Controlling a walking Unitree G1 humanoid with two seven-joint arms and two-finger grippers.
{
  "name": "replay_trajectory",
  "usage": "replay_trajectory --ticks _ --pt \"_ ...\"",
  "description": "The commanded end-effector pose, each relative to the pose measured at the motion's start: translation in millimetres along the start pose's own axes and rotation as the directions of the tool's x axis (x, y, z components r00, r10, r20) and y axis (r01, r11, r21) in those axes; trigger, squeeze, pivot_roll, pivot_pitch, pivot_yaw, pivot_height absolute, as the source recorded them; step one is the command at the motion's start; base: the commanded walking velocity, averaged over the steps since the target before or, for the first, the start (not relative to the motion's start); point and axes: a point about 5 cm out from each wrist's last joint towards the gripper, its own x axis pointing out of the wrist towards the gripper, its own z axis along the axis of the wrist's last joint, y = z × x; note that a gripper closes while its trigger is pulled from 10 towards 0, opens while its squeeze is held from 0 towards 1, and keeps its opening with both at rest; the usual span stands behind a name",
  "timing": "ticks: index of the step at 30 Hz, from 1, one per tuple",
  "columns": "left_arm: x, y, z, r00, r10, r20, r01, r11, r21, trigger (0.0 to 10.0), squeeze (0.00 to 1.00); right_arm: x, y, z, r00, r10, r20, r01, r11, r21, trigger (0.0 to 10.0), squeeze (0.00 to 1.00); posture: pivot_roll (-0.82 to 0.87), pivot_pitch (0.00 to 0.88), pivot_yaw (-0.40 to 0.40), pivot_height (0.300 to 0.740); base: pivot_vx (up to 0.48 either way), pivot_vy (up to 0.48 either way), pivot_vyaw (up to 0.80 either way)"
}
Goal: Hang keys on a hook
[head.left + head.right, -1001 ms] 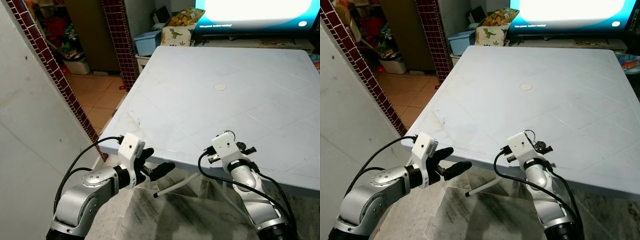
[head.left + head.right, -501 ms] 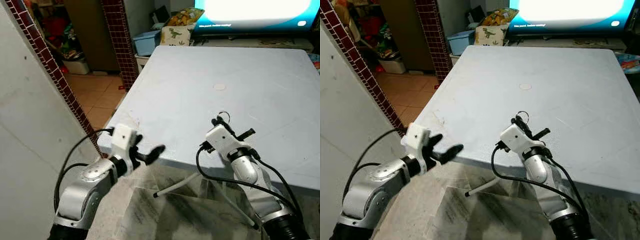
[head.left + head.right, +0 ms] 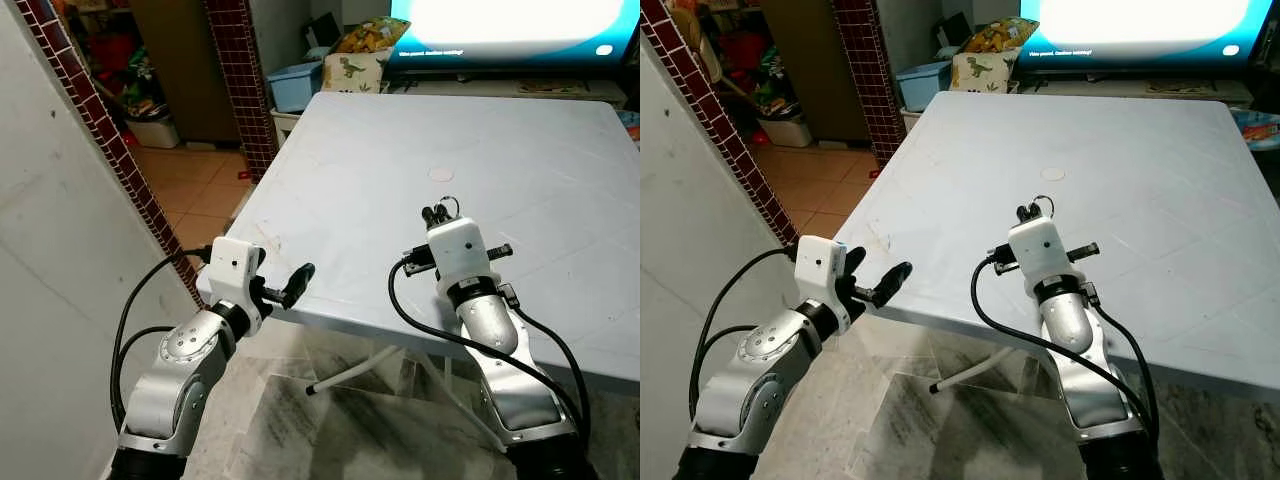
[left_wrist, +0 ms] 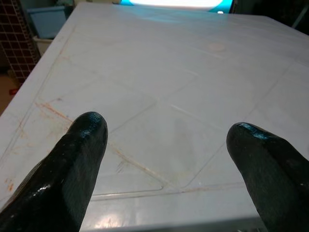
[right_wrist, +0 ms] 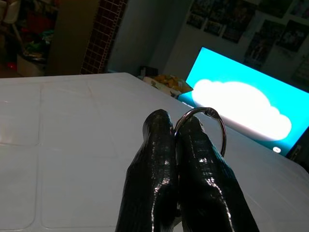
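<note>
Right gripper pressed together on thin silver metal key ring, loop standing up past the fingertips, held above the pale blue plastic table. Left gripper spread, idle at the near left table edge. No hook found (keys themselves hidden); carrying falls to the right arm.
</note>
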Motion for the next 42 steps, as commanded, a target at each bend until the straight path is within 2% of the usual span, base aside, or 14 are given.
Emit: replay_trajectory --ticks 1,14,42 --pt "0.2 2.1 -1.5 1.000 0.022 0.002 -0.022 1.000 0.008 10.0 0.00 0.3 -0.2 6.3 1.000 0.004 0.018 -0.004 1.000 0.005 10.0 0.00 -0.04 0.000 0.105 0.740 0.000 0.000 0.00" --pt "1.0 3.1 -2.2 0.998 0.055 0.034 -0.056 0.998 0.019 10.0 0.00 -3.1 2.6 9.5 0.998 0.053 0.033 -0.051 0.997 -0.052 10.0 0.00 -0.04 0.000 0.092 0.740 0.000 0.000 0.00" --pt "-0.6 9.4 -4.2 0.994 0.103 0.042 -0.106 0.993 0.059 10.0 0.00 -4.1 9.5 5.4 0.996 0.093 0.009 -0.093 0.994 -0.050 10.0 0.00 -0.03 0.000 0.087 0.740 0.000 0.000 0.78"
